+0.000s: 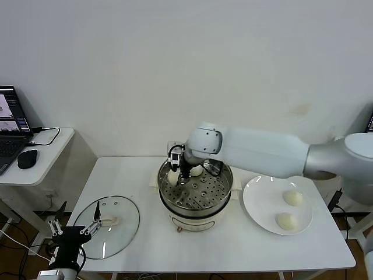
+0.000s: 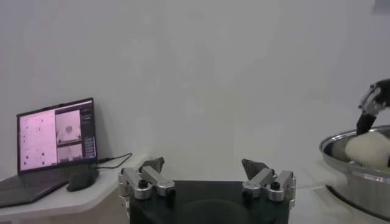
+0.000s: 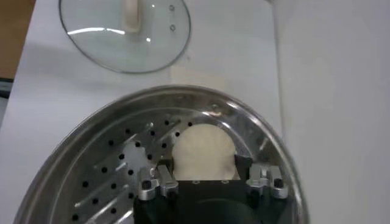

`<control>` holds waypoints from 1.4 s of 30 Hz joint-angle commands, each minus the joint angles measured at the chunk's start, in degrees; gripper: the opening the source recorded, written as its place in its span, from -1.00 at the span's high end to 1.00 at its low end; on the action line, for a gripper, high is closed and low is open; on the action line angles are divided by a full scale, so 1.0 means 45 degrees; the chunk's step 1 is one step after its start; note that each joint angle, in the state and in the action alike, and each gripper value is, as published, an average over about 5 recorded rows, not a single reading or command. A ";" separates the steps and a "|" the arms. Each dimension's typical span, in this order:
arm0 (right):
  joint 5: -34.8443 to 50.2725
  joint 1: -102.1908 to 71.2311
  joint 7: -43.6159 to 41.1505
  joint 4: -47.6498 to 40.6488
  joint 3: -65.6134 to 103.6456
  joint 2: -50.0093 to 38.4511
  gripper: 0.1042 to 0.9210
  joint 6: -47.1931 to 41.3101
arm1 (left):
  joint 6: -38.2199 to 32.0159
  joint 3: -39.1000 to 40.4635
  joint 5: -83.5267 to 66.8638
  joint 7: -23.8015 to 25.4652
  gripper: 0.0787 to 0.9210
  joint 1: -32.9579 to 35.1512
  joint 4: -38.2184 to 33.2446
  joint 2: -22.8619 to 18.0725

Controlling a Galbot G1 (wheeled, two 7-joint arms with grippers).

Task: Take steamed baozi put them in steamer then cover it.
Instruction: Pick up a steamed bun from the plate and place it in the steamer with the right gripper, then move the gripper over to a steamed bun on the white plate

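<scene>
A white wall stands behind a white table (image 1: 145, 175) in the head view, with a smaller side desk at the left carrying a laptop (image 1: 11, 125) and a mouse (image 1: 27, 158). The steamer (image 1: 195, 195) sits mid-table. The right gripper (image 1: 178, 173) reaches down into the pot at its far left side, closed around one bun (image 1: 173, 177) that is low over the perforated tray. A second bun (image 1: 197, 171) lies in the pot just beside it, toward the back. Two more buns (image 1: 293, 198) (image 1: 286, 221) rest on a white plate (image 1: 256, 204) to the right of the steamer. The glass lid (image 1: 119, 230) lies flat on the table at the left, well apart from the pot. The left gripper (image 1: 76, 231) hangs at the table's front left corner, near the lid's edge, fingers spread and empty.

In the left wrist view, the left gripper (image 2: 207, 170) shows its two fingertips wide apart with nothing between them. Beyond it are the laptop (image 2: 55, 140) and mouse (image 2: 82, 178), and at the far edge the steamer rim (image 2: 353, 164) with the held bun (image 2: 368, 150).

In the right wrist view, the right gripper (image 3: 204, 167) clasps the bun (image 3: 204, 152) over the tray of the steamer (image 3: 109, 152). The lid (image 3: 122, 30) lies on the table beyond the pot.
</scene>
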 commanded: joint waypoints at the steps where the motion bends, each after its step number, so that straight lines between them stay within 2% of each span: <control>1: -0.0191 -0.0514 0.0170 -0.0560 -0.0044 0.0583 -0.28 -0.0195 | -0.0004 0.0010 0.0000 0.0001 -0.77 0.0010 -0.0014 0.0000; 5: -0.0195 -0.0544 0.0106 -0.0507 -0.0029 0.0521 -0.37 -0.0191 | -0.0006 0.0031 -0.0001 -0.0002 -0.77 -0.0001 -0.0047 -0.0013; 11: -0.0226 -0.0282 -0.0167 -0.0239 0.0145 0.0157 -0.71 -0.0185 | -0.0001 0.0075 0.0004 -0.0002 -0.77 -0.0021 -0.0105 -0.0017; 15: -0.0344 0.0787 -0.0922 0.0366 0.0240 -0.0767 -0.76 -0.0176 | 0.0010 0.0076 -0.0005 0.0000 -0.77 -0.0055 -0.0124 0.0002; 22: -0.1214 0.3713 -0.3818 0.2232 -0.0372 -0.3919 -0.76 0.0694 | 0.0043 0.0216 -0.0017 0.0012 -0.77 -0.0169 -0.0164 0.0081; 29: -0.3424 0.4939 -0.6305 0.3972 -0.1417 -0.7861 -0.76 0.3819 | 0.0031 0.0398 -0.0029 0.0008 -0.77 -0.0166 -0.0163 0.0138; 36: -0.5493 0.3782 -0.6608 0.5046 -0.1602 -1.1310 -0.76 0.5014 | -0.0011 0.0394 -0.0034 0.0011 -0.77 -0.0019 -0.0113 0.0241; 42: -0.7118 0.2109 -0.5908 0.5441 -0.1480 -1.2913 -0.76 0.5442 | -0.0001 0.0458 0.0043 0.0006 -0.77 -0.0035 -0.0074 0.0230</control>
